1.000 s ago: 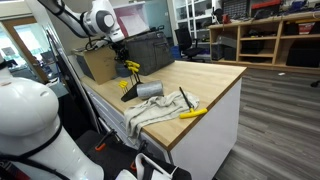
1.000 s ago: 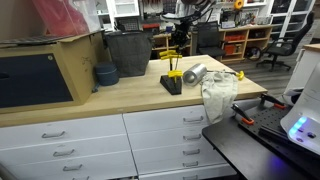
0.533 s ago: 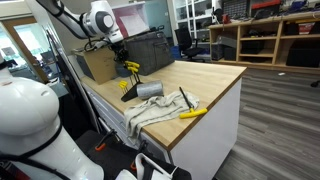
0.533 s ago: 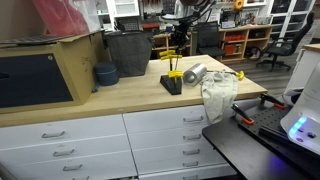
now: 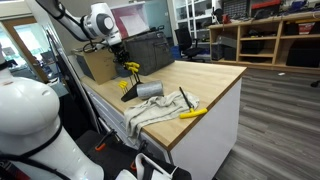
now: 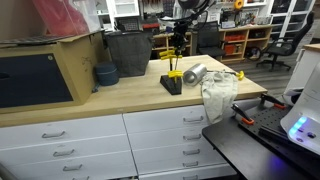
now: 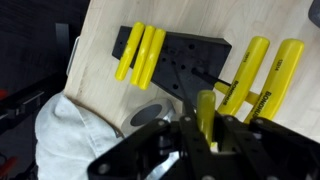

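My gripper (image 7: 205,142) is shut on a yellow-handled tool (image 7: 205,112), whose handle stands up between the fingers. Directly below it sits a black tool holder (image 7: 185,62) on the wooden worktop. Three yellow handles (image 7: 140,50) lie across its left end and two bigger ones (image 7: 262,75) stick out at its right. In both exterior views the gripper (image 5: 118,52) (image 6: 180,40) hangs over the holder (image 5: 127,88) (image 6: 172,84). A silver metal cup (image 7: 150,112) (image 6: 195,73) lies on its side just beside the holder.
A white cloth (image 5: 155,110) (image 6: 218,95) hangs over the counter edge, with a yellow tool (image 5: 193,113) lying on it. A black bin (image 6: 128,52), a blue bowl (image 6: 105,73) and a wooden cabinet (image 6: 40,75) stand at the back. A cardboard box (image 5: 100,65) is behind the arm.
The gripper with the yellow tool seems to have shifted slightly downward over the holder. Nothing else has moved.
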{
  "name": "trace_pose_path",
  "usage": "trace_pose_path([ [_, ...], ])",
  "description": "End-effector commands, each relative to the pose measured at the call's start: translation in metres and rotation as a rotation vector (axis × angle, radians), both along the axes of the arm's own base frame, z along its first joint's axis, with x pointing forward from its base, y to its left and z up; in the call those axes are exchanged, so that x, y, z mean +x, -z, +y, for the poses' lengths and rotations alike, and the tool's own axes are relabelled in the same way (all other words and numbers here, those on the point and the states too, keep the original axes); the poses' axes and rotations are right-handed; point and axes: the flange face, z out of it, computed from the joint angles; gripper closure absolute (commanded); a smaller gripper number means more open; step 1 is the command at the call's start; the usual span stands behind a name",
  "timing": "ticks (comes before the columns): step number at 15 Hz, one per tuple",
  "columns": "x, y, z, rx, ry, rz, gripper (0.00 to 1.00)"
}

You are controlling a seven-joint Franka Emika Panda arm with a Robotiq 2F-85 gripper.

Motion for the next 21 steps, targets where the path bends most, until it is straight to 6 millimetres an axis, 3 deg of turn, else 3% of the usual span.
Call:
trace_pose_path([
  [1, -0.002, 0.011, 0.0, -0.016, 0.073, 0.02, 0.97],
  [2, -0.003, 0.012, 0.0, -0.017, 0.087, 0.025, 0.71],
  [3, -0.004, 0.012, 0.0, -0.018, 0.099, 0.026, 0.6],
  [11, -0.014, 0.021, -0.009, -0.02, 0.122, 0.037, 0.03],
  [16, -0.017, -0.004, -0.009, 0.008, 0.106, -0.009, 0.0],
  [21, -0.026, -0.053, -0.005, 0.025, 0.039, -0.079, 0.0],
])
